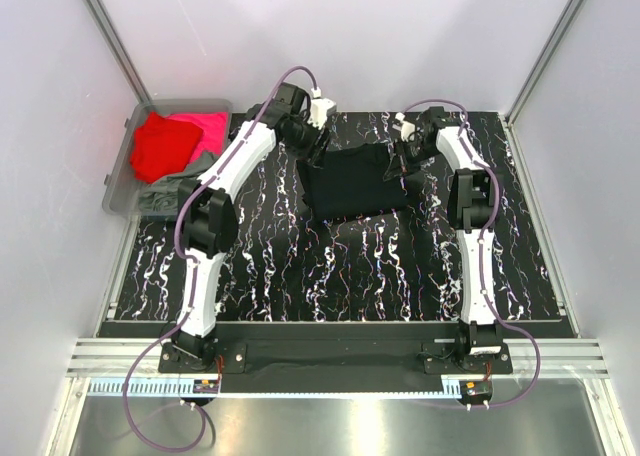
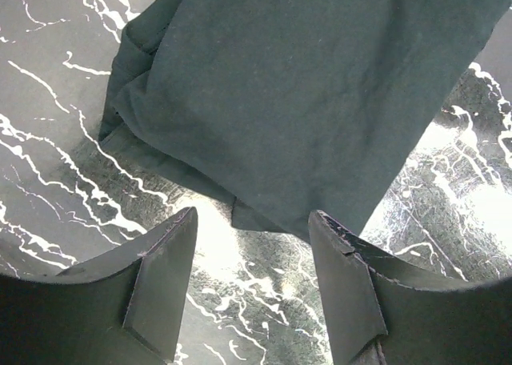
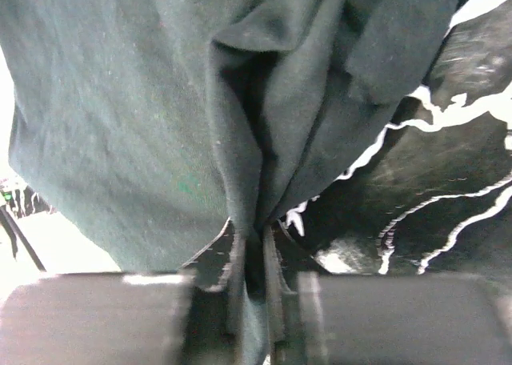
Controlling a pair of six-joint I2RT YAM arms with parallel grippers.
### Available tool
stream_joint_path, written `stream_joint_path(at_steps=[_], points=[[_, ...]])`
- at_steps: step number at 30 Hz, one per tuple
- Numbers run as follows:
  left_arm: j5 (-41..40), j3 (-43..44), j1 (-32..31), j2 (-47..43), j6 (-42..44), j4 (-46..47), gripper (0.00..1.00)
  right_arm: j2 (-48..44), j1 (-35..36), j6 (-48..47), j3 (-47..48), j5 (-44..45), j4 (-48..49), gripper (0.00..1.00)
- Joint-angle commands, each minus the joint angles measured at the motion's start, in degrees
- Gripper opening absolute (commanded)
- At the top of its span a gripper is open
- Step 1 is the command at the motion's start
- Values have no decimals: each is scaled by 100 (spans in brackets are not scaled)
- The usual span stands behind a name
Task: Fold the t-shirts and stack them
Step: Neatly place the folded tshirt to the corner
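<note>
We see a black tabletop veined white like marble. It is boxed in by plain white walls with metal corner posts. A metal rail runs along the near edge by the arm bases.

At the far-left corner sits a grey see-through bin. Inside it a red t-shirt is bunched on top, a magenta-pink t-shirt lies beside it toward the far side, and a grey-green t-shirt spills at the near end.

The black t-shirt lies on the far middle of the table between the two grippers, roughly folded and skewed, with layered edges showing in the left wrist view.

The left gripper is at the shirt's left edge. Its fingers are spread, with nothing between them and bare table below.

The right gripper is at the shirt's right edge. Its fingers are pressed together on a pinched ridge of the black cloth, which bunches into a deep crease just above the tips. A tiny teal speck shows on the fabric there; we can't tell its shape.
</note>
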Motion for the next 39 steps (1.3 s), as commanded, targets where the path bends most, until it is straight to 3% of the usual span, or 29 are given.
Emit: stream_joint_path(at_steps=[1,2,11,17,28,35,39], points=[[-63,313,-68,62,95,115,62,-53,117,-163,131,265,-305,6],[-72,313,-77,62,104,106,62,-166,91,-189,96,396,-305,0],[-160,295,-121,88,191,106,62,-1098,-542,-189,96,1160,-77,0],[-125,418,-121,176,192,115,62,-1213,-946,-207,52,1900,169,0],[-230,366,-121,80,271,106,62,-616,-1421,-479,772,3130,793,0],[-371,375,-209,36,350,106,62,341,-1632,-453,2466,3815,855,0],[-432,357,-262,9,411,106,62,465,-1755,-479,2513,4027,1074,0]])
